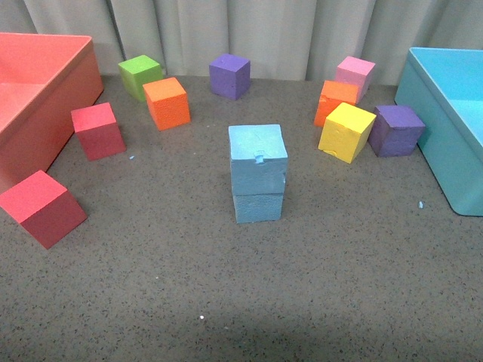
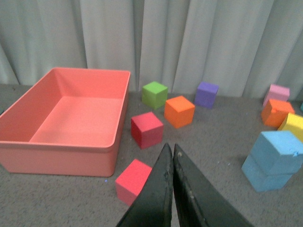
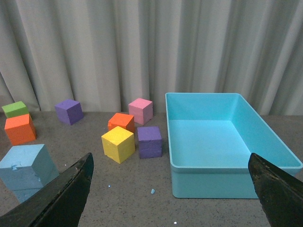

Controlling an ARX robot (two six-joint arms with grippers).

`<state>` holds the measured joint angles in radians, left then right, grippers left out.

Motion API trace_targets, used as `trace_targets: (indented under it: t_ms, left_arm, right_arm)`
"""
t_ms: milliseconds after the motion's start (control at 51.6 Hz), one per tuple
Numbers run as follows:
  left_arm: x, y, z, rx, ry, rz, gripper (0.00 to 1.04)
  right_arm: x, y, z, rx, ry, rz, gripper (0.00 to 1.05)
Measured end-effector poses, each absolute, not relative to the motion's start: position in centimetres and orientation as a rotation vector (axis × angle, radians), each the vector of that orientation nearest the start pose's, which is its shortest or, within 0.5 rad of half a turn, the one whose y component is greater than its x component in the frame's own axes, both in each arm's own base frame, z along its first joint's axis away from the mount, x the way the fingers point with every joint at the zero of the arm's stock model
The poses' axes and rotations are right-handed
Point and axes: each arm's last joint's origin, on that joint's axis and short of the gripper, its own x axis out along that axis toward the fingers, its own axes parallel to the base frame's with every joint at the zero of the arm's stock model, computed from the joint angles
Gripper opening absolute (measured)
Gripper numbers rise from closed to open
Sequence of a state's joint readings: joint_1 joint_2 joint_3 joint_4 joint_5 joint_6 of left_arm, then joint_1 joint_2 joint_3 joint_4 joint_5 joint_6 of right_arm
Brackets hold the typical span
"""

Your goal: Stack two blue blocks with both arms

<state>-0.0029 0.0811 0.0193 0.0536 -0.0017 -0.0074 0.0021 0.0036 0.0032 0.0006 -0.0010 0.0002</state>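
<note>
The two light sky-blue blocks stand stacked in the middle of the table: the top block (image 1: 258,157), with a small nick on its top face, sits slightly askew on the bottom block (image 1: 258,207). The stack also shows in the left wrist view (image 2: 274,160) and in the right wrist view (image 3: 26,170). Neither arm shows in the front view. My left gripper (image 2: 171,149) is shut and empty, well left of the stack, above the table near a red cube (image 2: 134,180). My right gripper (image 3: 170,165) is wide open and empty, well right of the stack, facing the turquoise bin (image 3: 222,177).
A red bin (image 1: 34,132) stands at the left and the turquoise bin (image 1: 445,143) at the right. Red (image 1: 98,130), green (image 1: 140,76), orange (image 1: 167,102), purple (image 1: 229,75), pink (image 1: 355,73), yellow (image 1: 346,132) and further cubes lie around the back. A grey curtain closes the far side.
</note>
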Motion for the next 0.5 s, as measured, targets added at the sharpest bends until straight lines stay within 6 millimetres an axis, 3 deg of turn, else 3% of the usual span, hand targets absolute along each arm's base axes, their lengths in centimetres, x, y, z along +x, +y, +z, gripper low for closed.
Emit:
trace_targets:
  t_ms: [291,504]
  left_arm:
    - [9.68,-0.02,16.98,-0.008,-0.016,-0.001,0.06]
    - [9.68,-0.02,16.99,-0.008,-0.016,-0.001,0.39]
  right_arm:
    - [9.77,0.02,16.44,0.0,0.0,0.003,0.95]
    - [9.77,0.02,16.44,0.0,0.0,0.003,0.95]
